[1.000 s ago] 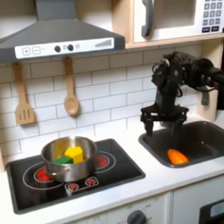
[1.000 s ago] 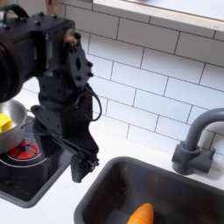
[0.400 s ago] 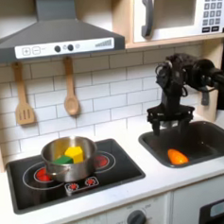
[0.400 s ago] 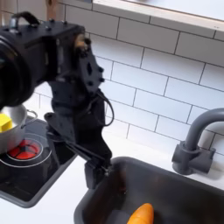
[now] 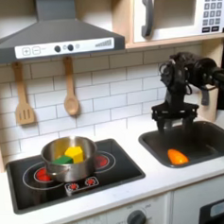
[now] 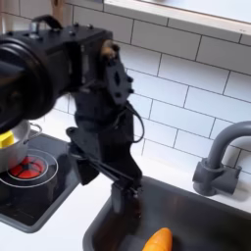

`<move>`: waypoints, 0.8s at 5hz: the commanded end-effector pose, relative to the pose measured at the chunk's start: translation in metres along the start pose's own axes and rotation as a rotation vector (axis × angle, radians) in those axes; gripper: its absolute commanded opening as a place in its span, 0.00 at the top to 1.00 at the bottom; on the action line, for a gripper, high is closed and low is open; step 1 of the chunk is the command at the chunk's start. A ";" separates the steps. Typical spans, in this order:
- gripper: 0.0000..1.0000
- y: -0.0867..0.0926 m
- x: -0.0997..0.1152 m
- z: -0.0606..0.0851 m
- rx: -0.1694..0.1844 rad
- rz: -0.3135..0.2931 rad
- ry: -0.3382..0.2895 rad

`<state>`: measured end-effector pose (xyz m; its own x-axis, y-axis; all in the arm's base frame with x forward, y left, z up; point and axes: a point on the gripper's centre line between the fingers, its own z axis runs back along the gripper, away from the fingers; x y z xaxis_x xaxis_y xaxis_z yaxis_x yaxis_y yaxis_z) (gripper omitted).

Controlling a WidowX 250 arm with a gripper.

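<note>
In the first exterior view my black gripper hangs open over the back of the sink, with nothing between its fingers. An orange carrot lies on the sink floor, below the gripper and apart from it. In the second exterior view the gripper hangs at the left rim of the sink, and the carrot lies just to its lower right. The arm's bulk hides the wall behind it.
A steel pot holding a yellow piece and a green piece stands on the black stove, at the first exterior view's left. Two wooden utensils hang on the tiled wall. A grey faucet stands behind the sink.
The gripper has moved slightly rightwards in both exterior views. It stays open. The carrot and the pot have not moved.
</note>
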<state>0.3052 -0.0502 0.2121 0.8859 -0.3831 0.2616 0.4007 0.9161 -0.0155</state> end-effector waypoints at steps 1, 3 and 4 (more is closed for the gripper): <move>0.00 -0.011 0.011 -0.008 -0.007 -0.039 -0.015; 0.00 -0.011 0.014 -0.006 -0.009 -0.051 -0.024; 0.00 -0.011 0.014 -0.007 -0.009 -0.051 -0.024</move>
<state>0.3142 -0.0667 0.2097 0.8583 -0.4264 0.2855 0.4476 0.8942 -0.0102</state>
